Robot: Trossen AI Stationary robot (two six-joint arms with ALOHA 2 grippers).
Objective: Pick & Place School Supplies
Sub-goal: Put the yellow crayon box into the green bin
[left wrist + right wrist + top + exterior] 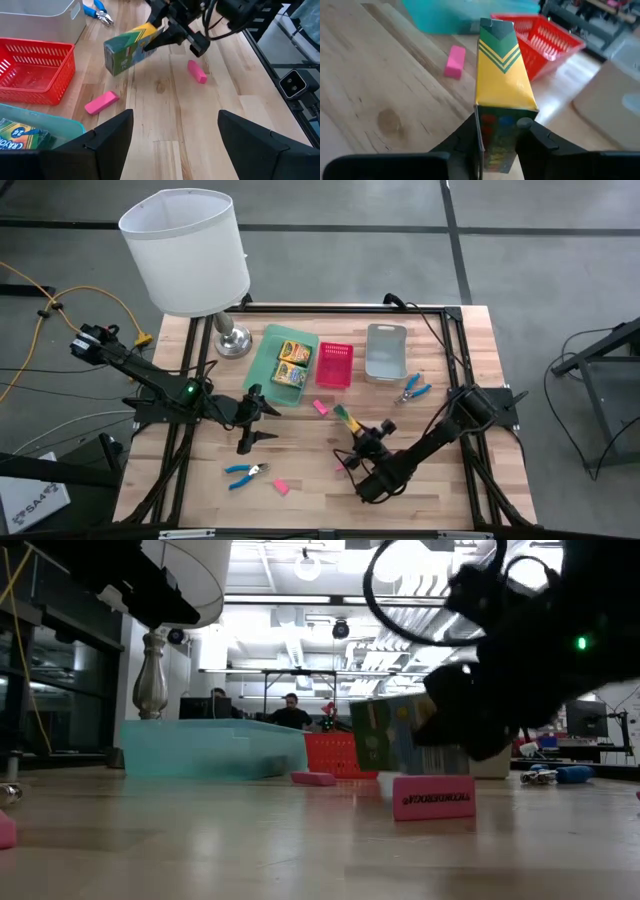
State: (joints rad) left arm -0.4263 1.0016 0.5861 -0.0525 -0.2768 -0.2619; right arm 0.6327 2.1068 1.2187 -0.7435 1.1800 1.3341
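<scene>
Yellow and green card, the crayon box (502,75) sits pinched between the fingers of the right gripper (352,432), lifted clear of the wooden surface (320,500) near its middle, tilted with its chevron end leading toward the trays. Close to that gripper a pink eraser (197,71) lies flat, and in the low view another eraser (433,797) stands in the foreground with dark lettering on its side that is too blurred to read. A third eraser (281,487) and a pair of blue-handled pliers (243,472) lie toward the near edge on the left side, untouched. The left gripper (252,420) hangs over the surface near the green tray, its fingers spread wide and holding nothing. To do this step well, I judge the right arm should keep the box high enough to pass the eraser (321,407) lying between it and the trays, carry it over the green tray (262,358) where two crayon boxes (291,362) already lie, level it, and let go only when it is low inside the rim; the grip looks narrow, so a slow carry should stop the box swinging. One box in that tray shows "24" and part of "CRAYO". Beyond stand the red basket (334,366), the grey tray (385,352) with a second blue-handled tool (413,389) beside it, and the lamp (187,252).
</scene>
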